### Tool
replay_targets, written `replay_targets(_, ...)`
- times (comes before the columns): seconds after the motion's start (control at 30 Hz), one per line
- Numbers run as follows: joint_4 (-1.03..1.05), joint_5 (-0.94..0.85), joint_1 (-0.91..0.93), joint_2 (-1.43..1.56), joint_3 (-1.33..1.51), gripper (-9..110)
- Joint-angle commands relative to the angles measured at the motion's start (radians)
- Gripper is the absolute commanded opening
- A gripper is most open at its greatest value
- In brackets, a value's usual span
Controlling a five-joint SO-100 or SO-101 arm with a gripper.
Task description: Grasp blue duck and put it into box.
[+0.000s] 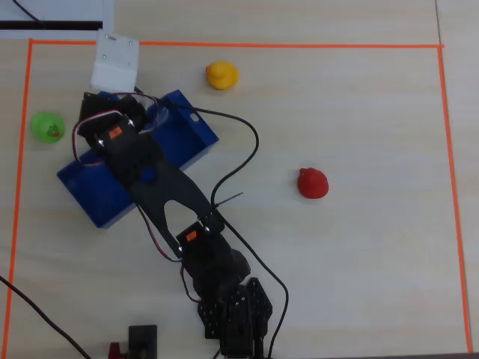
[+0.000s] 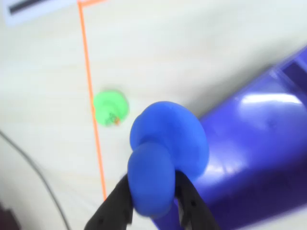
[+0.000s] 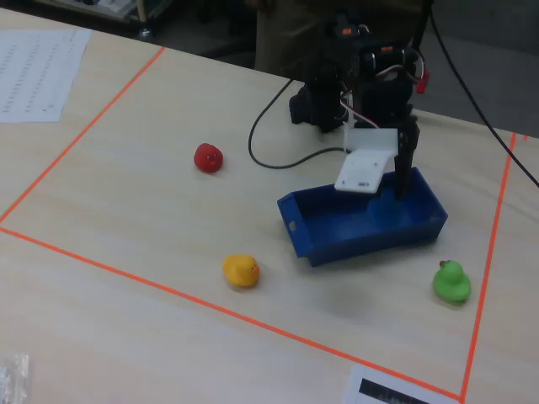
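In the wrist view my gripper (image 2: 153,184) is shut on the blue duck (image 2: 165,148), with a black finger (image 2: 117,201) on each side of it. The duck hangs above the table, right beside the dark blue box (image 2: 259,143), near its edge. In the overhead view the arm lies across the box (image 1: 105,198), and its wrist hides the gripper and the duck. In the fixed view the gripper (image 3: 402,172) hangs over the far right part of the box (image 3: 370,240). The duck shows just below the white camera mount (image 3: 366,171) there.
A green duck (image 1: 47,126) sits left of the box on the orange tape line (image 2: 91,96); it also shows in the wrist view (image 2: 109,108) and the fixed view (image 3: 451,281). A yellow duck (image 1: 222,75) and a red toy (image 1: 313,183) lie apart on the table.
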Motion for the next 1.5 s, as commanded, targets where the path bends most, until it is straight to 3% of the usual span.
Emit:
replay_targets(0.0, -0.080, -0.002, 0.003, 0.229, 0.333, 0)
replay_targets(0.23, -0.299, 0.005, 0.046, 0.356, 0.798, 1)
replay_targets(0.33, -0.360, -0.032, 0.057, 0.396, 0.945, 23)
replay_targets(0.47, -0.371, -0.067, 0.103, 0.492, 1.025, 31)
replay_targets(0.63, -0.354, -0.146, 0.249, 0.723, 1.066, 21)
replay_targets(0.83, -0.402, -0.272, 0.436, 1.152, 1.258, 0)
replay_targets(1.1, -0.417, -0.376, 0.563, 1.671, 1.686, 0)
replay_targets(1.47, -0.354, -0.430, 0.617, 1.937, 2.118, 0)
